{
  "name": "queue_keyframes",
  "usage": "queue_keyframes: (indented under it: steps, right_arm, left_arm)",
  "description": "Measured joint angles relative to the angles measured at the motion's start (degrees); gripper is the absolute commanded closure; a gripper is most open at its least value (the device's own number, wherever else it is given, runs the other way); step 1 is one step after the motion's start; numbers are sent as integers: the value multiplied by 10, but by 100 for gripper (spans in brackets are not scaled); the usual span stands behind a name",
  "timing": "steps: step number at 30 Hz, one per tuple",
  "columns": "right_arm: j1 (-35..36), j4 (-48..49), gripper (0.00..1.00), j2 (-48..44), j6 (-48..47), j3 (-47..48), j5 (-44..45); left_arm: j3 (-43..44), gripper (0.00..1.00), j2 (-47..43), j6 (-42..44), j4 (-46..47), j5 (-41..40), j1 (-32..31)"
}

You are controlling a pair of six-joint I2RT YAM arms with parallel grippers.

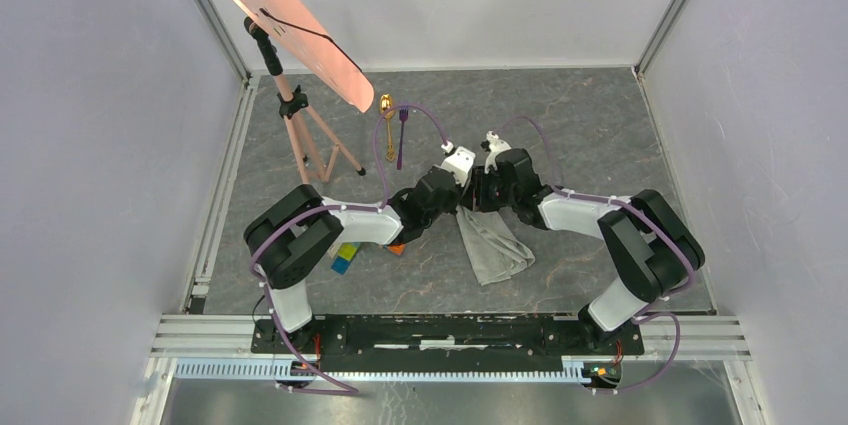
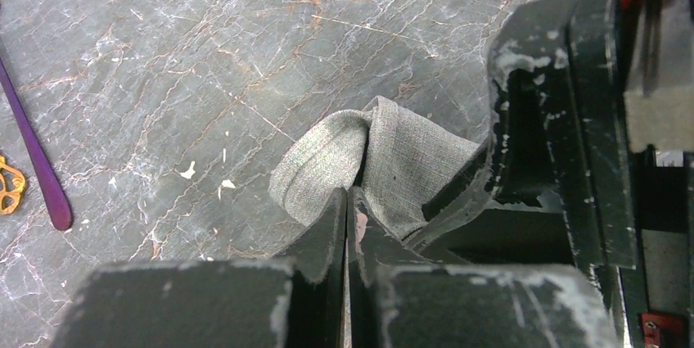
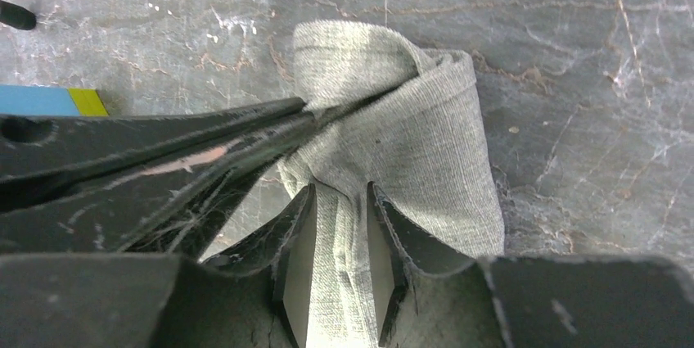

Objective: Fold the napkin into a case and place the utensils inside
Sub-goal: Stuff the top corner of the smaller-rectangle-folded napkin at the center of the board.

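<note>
- Some toy blocks (image 1: 345,258) sit closest, by the left arm.
- The grey-green napkin (image 1: 495,250) lies bunched in the middle of the table (image 1: 600,125).
- The left gripper (image 2: 348,196) has its jaws tight together, pinching the napkin's far end.
- The right gripper (image 3: 342,192) has its jaws a little apart, with cloth between them.
- The gold spoon (image 1: 389,130) and purple fork (image 1: 401,140) lie side by side farther back.

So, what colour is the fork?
The fork is purple, shown best in the left wrist view.
</note>
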Motion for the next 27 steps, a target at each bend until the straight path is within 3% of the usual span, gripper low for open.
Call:
queue_keyframes:
  steps: [9, 14, 16, 21, 27]
  right_arm:
    - [5, 0, 62, 11, -21, 26, -1]
    - [18, 0, 66, 23, -30, 30, 6]
    - [22, 0, 72, 26, -31, 30, 11]
    - [23, 17, 98, 33, -21, 30, 22]
    - [12, 85, 100, 46, 52, 11, 23]
  left_arm:
    - [0, 98, -3, 0, -2, 10, 0]
    - [0, 98, -3, 0, -4, 11, 0]
    - [0, 98, -3, 0, -5, 12, 0]
    - [0, 98, -3, -1, -8, 15, 0]
    - [-6, 98, -4, -4, 0, 13, 5]
